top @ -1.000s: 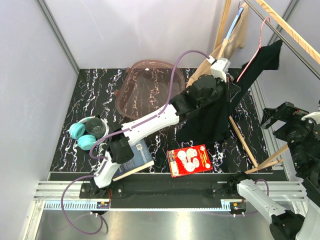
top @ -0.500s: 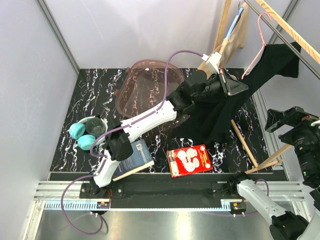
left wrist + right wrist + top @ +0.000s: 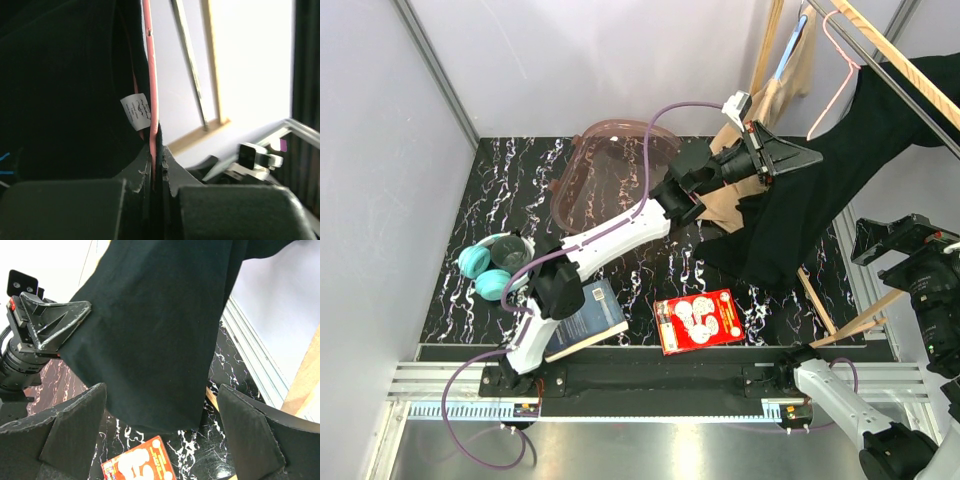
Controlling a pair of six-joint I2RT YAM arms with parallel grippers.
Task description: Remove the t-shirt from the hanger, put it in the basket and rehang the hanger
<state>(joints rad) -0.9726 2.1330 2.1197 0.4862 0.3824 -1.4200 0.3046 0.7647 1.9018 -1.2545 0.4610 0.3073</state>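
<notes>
Above the black marbled bench (image 3: 520, 190), a black t-shirt (image 3: 820, 190) is hung from a pink wire hanger (image 3: 827, 102). The hanger is pinched by the clenched left fingers (image 3: 785, 160), while the right fingers (image 3: 75, 425) are held released.

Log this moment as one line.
left fingers: shut on hanger | right fingers: open, empty | t-shirt: collar against hanger

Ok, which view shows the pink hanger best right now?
Left wrist: the pink hanger is close-up, its wire running into the shut left gripper beside the t-shirt label. Top view shows it thin and small. Right wrist shows t-shirt but no hanger.
</notes>
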